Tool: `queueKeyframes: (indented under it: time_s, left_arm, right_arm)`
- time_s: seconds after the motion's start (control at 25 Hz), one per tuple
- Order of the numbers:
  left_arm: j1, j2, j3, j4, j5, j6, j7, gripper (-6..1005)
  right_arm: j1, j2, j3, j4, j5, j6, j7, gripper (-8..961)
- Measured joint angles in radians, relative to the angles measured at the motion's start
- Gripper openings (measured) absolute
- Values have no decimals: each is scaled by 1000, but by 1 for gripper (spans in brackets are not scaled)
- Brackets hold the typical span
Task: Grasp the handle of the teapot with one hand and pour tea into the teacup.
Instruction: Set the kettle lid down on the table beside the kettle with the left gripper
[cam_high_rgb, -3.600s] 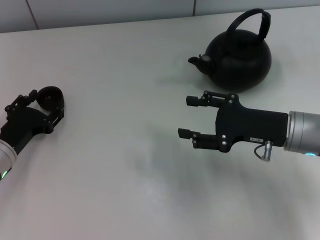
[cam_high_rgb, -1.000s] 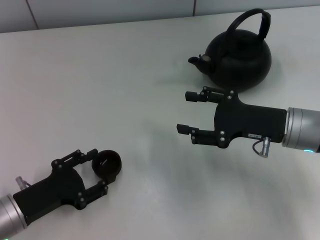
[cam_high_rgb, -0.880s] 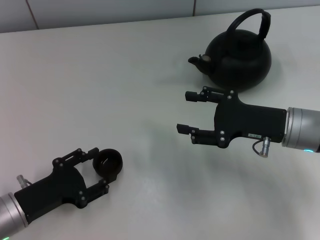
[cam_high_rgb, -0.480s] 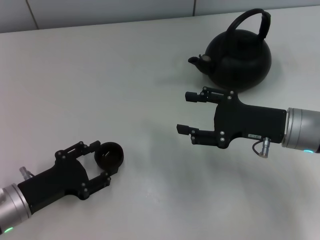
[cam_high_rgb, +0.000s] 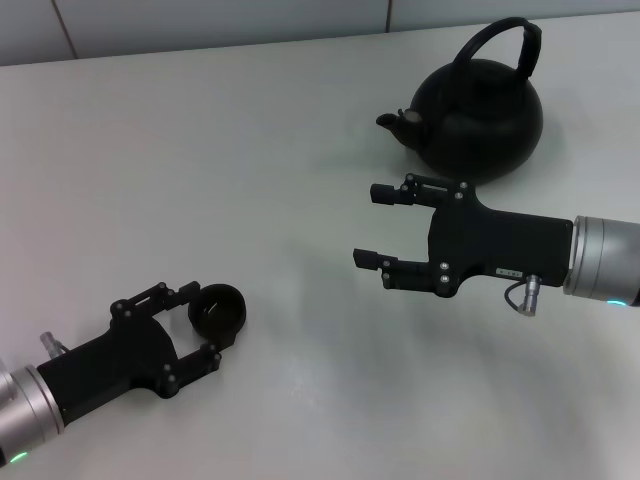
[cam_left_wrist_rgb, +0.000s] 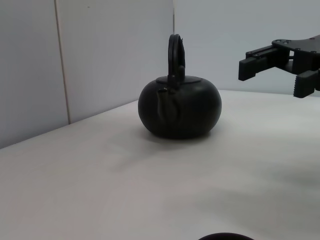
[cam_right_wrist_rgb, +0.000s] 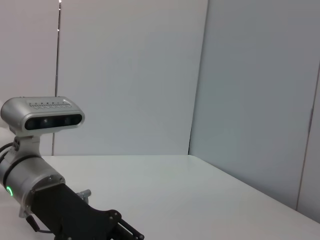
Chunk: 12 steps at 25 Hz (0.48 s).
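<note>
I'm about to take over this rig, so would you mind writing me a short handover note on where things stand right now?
Left gripper: low at the near left of the table, fingers either side of the teacup; whether they press on it cannot be told.
Right gripper: open and empty, hovering in front of the teapot, not touching it.
Teapot: upright at the far right, spout towards the robot's left, handle free.
Done: the cup sits upright in front of the robot.
Left: take the handle, lift the teapot, bring the spout over the cup and pour.
</note>
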<state>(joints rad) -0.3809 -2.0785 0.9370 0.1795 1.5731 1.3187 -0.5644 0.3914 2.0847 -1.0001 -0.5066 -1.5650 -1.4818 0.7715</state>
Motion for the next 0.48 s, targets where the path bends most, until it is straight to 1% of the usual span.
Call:
queueKeyframes:
  time_s: [0.48]
  left_arm:
    - [-4,0,0,0,0,-1,0,788]
  right_arm:
    - [2,0,0,0,1,0,0,716]
